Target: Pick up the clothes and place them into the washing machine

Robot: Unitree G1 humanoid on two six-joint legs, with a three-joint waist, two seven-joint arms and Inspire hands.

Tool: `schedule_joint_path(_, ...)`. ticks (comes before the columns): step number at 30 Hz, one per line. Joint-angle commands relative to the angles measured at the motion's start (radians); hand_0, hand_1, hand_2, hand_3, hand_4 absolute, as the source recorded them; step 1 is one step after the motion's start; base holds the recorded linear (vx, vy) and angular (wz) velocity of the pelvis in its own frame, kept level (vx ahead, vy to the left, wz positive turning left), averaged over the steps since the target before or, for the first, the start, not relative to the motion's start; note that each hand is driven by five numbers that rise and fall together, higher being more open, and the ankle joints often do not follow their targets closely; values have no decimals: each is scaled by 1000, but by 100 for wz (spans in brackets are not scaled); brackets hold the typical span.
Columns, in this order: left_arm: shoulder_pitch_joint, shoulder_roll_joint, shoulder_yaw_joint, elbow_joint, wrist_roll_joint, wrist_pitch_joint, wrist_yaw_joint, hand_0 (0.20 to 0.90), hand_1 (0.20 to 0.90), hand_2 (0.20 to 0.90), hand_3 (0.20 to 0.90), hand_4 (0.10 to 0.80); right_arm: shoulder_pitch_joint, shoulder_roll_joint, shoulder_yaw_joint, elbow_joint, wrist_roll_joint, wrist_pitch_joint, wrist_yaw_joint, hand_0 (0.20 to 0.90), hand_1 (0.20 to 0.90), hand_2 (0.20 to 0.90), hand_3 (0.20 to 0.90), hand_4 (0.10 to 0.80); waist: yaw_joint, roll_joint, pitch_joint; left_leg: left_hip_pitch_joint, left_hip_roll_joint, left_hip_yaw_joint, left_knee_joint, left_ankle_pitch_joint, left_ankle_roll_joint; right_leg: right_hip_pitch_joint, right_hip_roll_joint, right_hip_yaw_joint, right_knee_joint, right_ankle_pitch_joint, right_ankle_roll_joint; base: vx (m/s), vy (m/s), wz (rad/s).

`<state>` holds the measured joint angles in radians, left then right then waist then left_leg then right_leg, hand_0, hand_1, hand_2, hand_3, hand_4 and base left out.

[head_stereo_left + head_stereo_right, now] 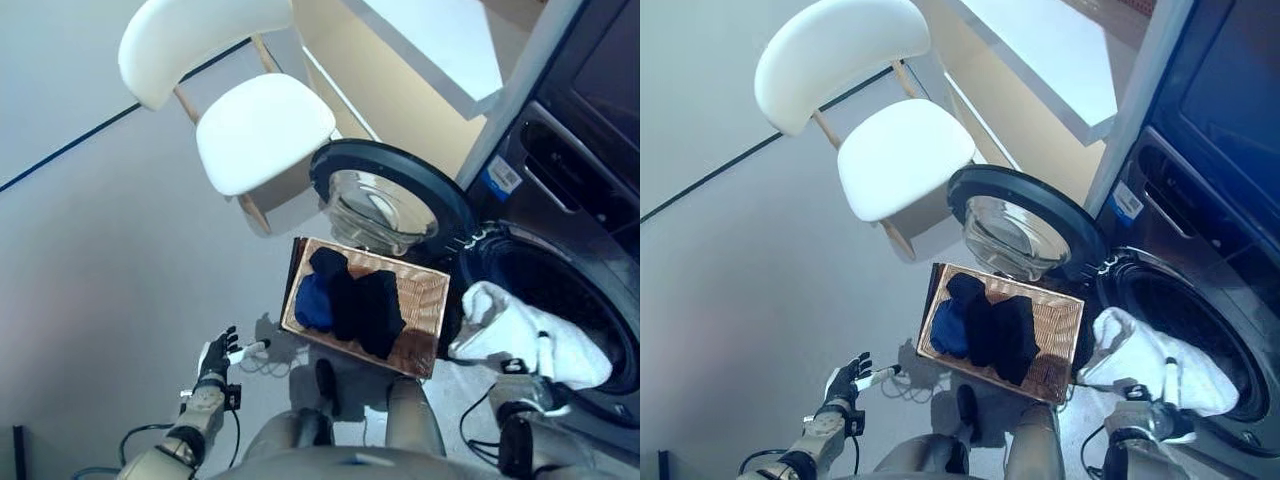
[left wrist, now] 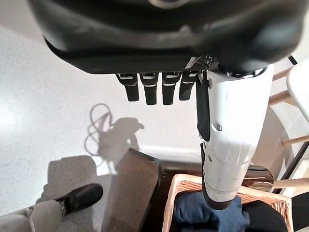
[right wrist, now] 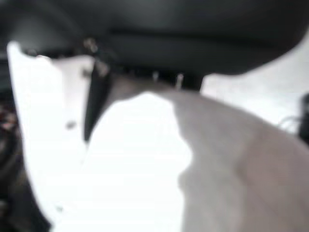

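I had the right hand (image 1: 535, 385) low at about five o'clock in the head view, pressed into the white garment (image 1: 500, 325) that was draped over the lip of the washing machine (image 1: 560, 290) opening. My right wrist camera showed white cloth filling almost everything past the hand, the thumb cover bright beside it, and the fingers buried out of sight, so I could not tell whether they were curled on the cloth or just resting against it.

The garment hung half in, half out: its bulk lay across the drum rim, running from about nine o'clock toward three o'clock off my hand, with the dark drum just beyond at roughly one o'clock. That was the direction I judged the push would need, up and inward over the rim. The round door (image 1: 390, 200) stood swung open at eleven o'clock, clear of that path.

The wicker basket (image 1: 425, 300) sat just beside the opening at my nine o'clock, holding a blue garment (image 1: 313, 300) and dark clothes (image 1: 365, 305). My left hand (image 1: 218, 358) hovered at seven o'clock over bare floor, fingers straight and holding nothing, nearer the basket than the right. A white chair (image 1: 250, 120) stood well apart at eleven o'clock.
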<state>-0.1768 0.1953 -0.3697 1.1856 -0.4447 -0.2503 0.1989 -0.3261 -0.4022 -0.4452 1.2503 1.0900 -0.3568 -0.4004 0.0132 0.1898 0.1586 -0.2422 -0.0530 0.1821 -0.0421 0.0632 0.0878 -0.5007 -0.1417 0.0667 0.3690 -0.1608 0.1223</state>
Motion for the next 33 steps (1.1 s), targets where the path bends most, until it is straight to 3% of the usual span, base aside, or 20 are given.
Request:
schedule_joint_path(1,-49,-3,14,9,-22,-72,25,900,900,900,900,800,-92,-138,-28,-38,-32,-113,-21,200,200,200,200,300,11,-2,3,-13,-27,-42,53,-83,-80,57,-70,-42,-175,207,-15,-32,-30,3)
schedule_joint_path(10,-72,0,-26,-86,-35,-86,30,900,900,900,900,800,-242,-336,-20,-41,-37,-126,-61,200,200,200,200,300,36,46,25,-71,-38,-41,4,-30,-93,-36,-70,-31,-151,203,-26,-47,-18,4)
schedule_joint_path(17,-105,22,-51,-208,-49,-105,59,900,900,900,900,800,-341,-501,-3,3,-59,-120,-146,200,200,200,200,300,54,86,42,-149,-67,-56,-45,11,-105,-178,-87,2,-53,168,-35,-69,4,20)
schedule_joint_path(24,-97,40,-46,-325,-59,-117,94,900,900,900,900,800,-378,-602,-4,29,-101,-119,-276,200,200,200,200,300,65,123,40,-220,-89,-62,-45,26,-110,-277,-90,27,18,147,-46,-13,12,10)
schedule_joint_path(29,-77,36,-52,-336,-64,-108,100,900,900,900,900,800,-391,-612,-39,-13,-36,-173,-288,200,200,200,200,300,63,134,39,-235,-98,-62,-45,26,-109,-298,-93,38,32,145,-44,7,9,0)
schedule_joint_path(33,-70,23,-52,-308,-69,-99,95,900,900,900,900,800,-363,-562,-49,-90,-43,-201,-281,200,200,200,200,300,62,141,33,-234,-103,-70,-45,23,-106,-298,-95,30,33,147,-40,16,15,-1)
